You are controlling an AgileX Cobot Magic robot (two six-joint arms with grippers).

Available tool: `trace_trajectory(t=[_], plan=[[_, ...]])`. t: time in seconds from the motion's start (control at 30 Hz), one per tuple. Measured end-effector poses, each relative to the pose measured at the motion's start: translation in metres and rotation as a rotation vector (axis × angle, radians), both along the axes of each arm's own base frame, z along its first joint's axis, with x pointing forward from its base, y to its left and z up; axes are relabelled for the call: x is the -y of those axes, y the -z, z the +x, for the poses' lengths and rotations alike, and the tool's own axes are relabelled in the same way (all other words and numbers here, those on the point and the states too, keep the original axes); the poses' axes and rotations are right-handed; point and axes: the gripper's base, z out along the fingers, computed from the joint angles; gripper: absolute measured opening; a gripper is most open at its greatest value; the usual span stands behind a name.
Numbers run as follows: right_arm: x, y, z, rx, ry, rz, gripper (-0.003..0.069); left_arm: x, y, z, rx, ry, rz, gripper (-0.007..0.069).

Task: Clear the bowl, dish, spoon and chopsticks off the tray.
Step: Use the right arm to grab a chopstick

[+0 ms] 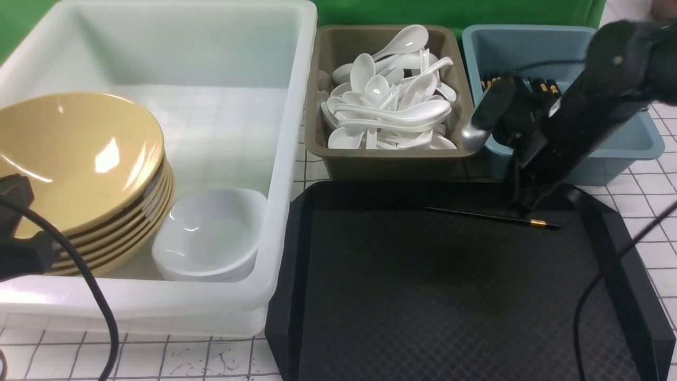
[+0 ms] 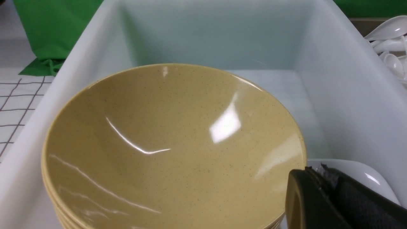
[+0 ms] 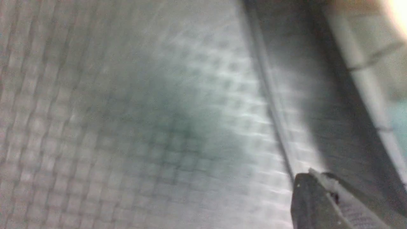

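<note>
The black chopstick (image 1: 492, 217) is clamped by the right pincer (image 1: 522, 207), just above the tray (image 1: 423, 296); the left pincer (image 2: 313, 178) is seen closed.

White tub (image 1: 296, 106), brown tub (image 1: 391, 166) and blue tub (image 1: 642, 140) stand side by side on a gridded white tabletop (image 1: 656, 211).

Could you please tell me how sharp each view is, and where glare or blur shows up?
Front view: sharp, glare on the top bowl. Left wrist view: sharp, bright reflections across the bowl. Right wrist view: motion-blurred, the tray smeared, the chopstick a faint streak.
</note>
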Motion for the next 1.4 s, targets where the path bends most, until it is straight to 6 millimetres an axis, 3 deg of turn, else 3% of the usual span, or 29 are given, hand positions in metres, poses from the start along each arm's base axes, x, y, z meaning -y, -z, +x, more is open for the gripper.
trace_trajectory(t=[0.1, 0.23, 0.3, 0.63, 0.83, 1.0, 1.17, 1.37, 1.4], plan=[[0.008, 0.006, -0.015, 0.088, 0.072, 0.029, 0.0039, 0.000, 0.000, 0.000, -0.001, 0.000, 0.000, -0.0012], [0.022, 0.038, -0.042, 0.286, 0.178, 0.068, 0.0039, 0.000, 0.000, 0.000, -0.005, 0.000, 0.000, -0.0012], [0.025, 0.051, -0.045, 0.347, 0.208, 0.079, 0.0039, 0.000, 0.000, 0.000, -0.005, 0.000, 0.000, -0.0012], [0.022, 0.098, -0.021, 0.346, 0.229, 0.061, 0.0039, 0.000, 0.001, 0.000, -0.006, 0.001, 0.003, -0.0012], [0.022, 0.096, -0.023, 0.301, 0.220, 0.054, 0.0039, 0.000, 0.001, 0.000, -0.007, 0.001, 0.003, -0.0012], [0.017, 0.086, -0.040, 0.155, 0.190, 0.041, 0.0039, 0.000, 0.001, 0.000, -0.007, 0.001, 0.003, -0.0012], [-0.002, 0.065, -0.068, 0.007, 0.107, 0.031, 0.0039, 0.000, 0.001, 0.000, -0.007, 0.001, 0.003, -0.0012], [-0.010, 0.032, -0.065, -0.121, 0.294, 0.110, 0.0064, 0.000, 0.001, 0.000, -0.006, 0.001, 0.003, -0.0012], [-0.015, 0.025, -0.063, -0.185, 0.329, 0.122, 0.0105, 0.000, 0.000, 0.000, -0.004, 0.001, 0.000, -0.0012]])
